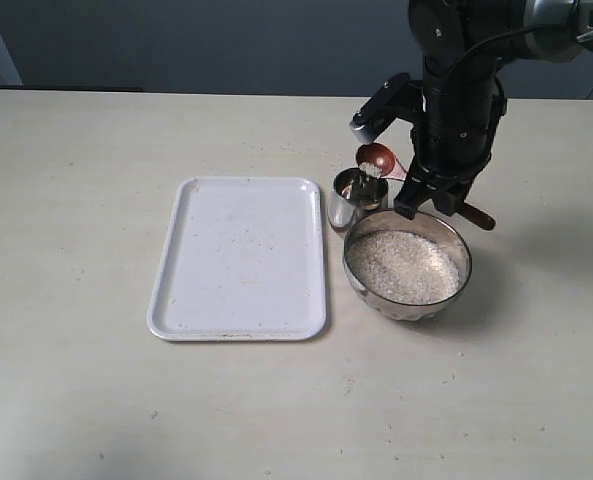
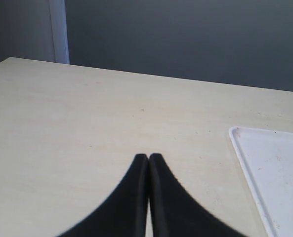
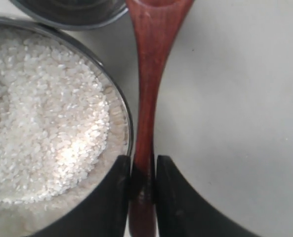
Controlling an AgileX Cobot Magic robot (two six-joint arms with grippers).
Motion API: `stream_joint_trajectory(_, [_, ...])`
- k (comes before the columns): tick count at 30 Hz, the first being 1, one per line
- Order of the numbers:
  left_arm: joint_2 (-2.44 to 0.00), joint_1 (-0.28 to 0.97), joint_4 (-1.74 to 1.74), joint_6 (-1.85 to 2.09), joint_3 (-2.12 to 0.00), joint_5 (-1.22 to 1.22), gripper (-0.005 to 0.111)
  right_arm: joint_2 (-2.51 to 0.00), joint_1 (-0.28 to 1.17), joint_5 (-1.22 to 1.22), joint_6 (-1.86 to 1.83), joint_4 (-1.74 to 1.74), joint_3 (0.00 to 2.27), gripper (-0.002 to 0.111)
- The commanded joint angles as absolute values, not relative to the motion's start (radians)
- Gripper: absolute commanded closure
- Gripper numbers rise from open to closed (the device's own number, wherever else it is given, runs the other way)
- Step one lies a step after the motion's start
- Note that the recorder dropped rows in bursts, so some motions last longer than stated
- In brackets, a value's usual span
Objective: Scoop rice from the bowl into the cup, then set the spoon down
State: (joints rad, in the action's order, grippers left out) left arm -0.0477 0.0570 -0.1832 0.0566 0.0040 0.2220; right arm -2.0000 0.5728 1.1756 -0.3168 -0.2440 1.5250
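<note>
- Exterior view is showing you the right gripper [image 1: 428,198] pinching the spoon [image 1: 377,156] along its slim handle. The oval head is tilting over the cup [image 1: 354,202], and grains appear to be spilling in.
- The cup is standing just beside the bowl [image 1: 352,262], probably to make the carry short.
- Rice [image 1: 404,266] is lying matte and granular against the shiny steel.
- Your left gripper [image 2: 148,159] is sitting pinched together on nothing, near the white tray [image 2: 270,177].
</note>
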Motion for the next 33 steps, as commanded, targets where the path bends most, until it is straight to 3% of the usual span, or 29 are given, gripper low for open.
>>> stream_joint_trajectory(1, [-0.047, 0.062, -0.185, 0.054, 0.000, 0.208, 0.106, -1.999, 0.591, 1.166, -0.313, -0.260, 1.520, 0.109])
stream_joint_trajectory(33, [-0.047, 0.062, -0.183, 0.054, 0.000, 0.208, 0.106, -2.001, 0.670, 1.206, -0.212, -0.410, 1.520, 0.109])
